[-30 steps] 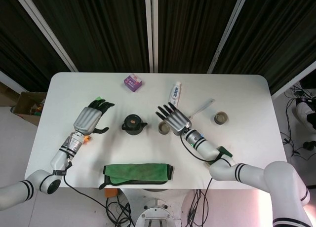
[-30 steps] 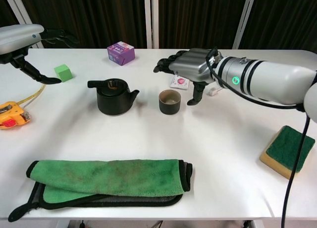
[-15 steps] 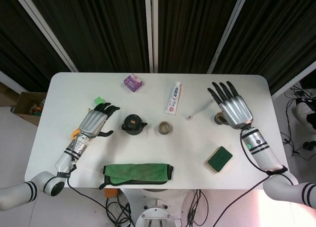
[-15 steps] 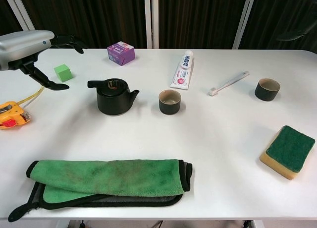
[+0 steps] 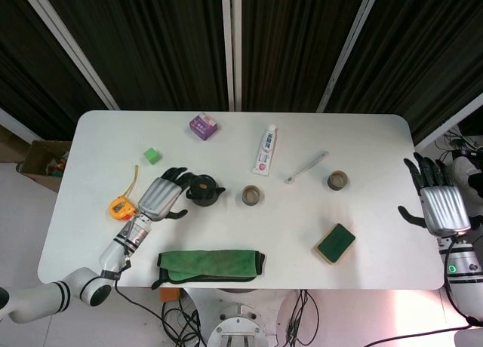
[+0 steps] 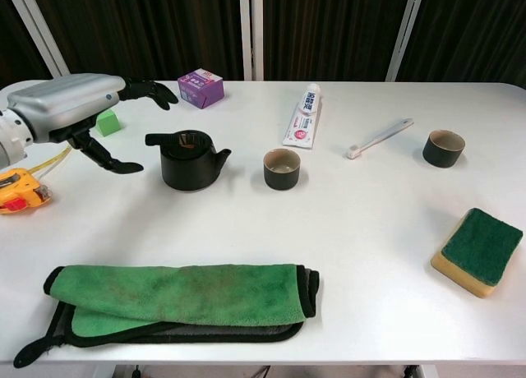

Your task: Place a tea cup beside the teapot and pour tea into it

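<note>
A black teapot (image 5: 204, 189) (image 6: 189, 159) stands mid-table, handle to its left, spout toward a dark tea cup (image 5: 251, 195) (image 6: 282, 168) just to its right. A second tea cup (image 5: 337, 180) (image 6: 444, 148) sits far right. My left hand (image 5: 163, 196) (image 6: 72, 108) hovers open just left of the teapot, fingers stretched toward the handle, thumb below, not touching it. My right hand (image 5: 437, 204) is open off the table's right edge, holding nothing; the chest view does not show it.
A green towel (image 6: 185, 299) lies along the front edge. A green sponge (image 6: 479, 250) sits front right. A toothpaste tube (image 6: 304, 125), a toothbrush (image 6: 379, 137), a purple box (image 6: 200, 87), a green cube (image 5: 152, 155) and an orange tape measure (image 6: 20, 189) are scattered around.
My right hand drew away from the tea cup beside the teapot, past the far cup, off the table's right edge. My left hand moved right, closer to the teapot handle.
</note>
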### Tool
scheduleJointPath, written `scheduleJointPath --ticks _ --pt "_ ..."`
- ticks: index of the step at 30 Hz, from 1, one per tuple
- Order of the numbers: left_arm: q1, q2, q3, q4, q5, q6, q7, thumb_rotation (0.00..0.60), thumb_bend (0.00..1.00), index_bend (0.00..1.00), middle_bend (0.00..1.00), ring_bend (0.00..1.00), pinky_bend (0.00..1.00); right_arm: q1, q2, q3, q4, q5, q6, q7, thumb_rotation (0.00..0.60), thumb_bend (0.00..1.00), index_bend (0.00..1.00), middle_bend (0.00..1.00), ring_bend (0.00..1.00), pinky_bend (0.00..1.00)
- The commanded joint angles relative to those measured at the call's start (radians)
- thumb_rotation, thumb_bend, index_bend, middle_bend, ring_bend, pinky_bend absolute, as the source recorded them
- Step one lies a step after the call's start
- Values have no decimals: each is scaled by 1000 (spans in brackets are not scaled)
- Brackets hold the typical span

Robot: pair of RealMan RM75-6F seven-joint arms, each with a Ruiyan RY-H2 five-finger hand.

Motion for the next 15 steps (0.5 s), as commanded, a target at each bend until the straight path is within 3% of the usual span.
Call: scheduleJointPath --ticks 1,15 --pt "-4 -41 -9 22 -11 8 30 600 192 187 208 123 151 -32 -4 -4 21 -25 33 27 600 176 0 0 0 0" --pt "-28 -73 -47 37 -55 -12 90 600 192 203 272 166 193 -52 21 48 -9 -57 50 26 600 176 0 0 0 0"
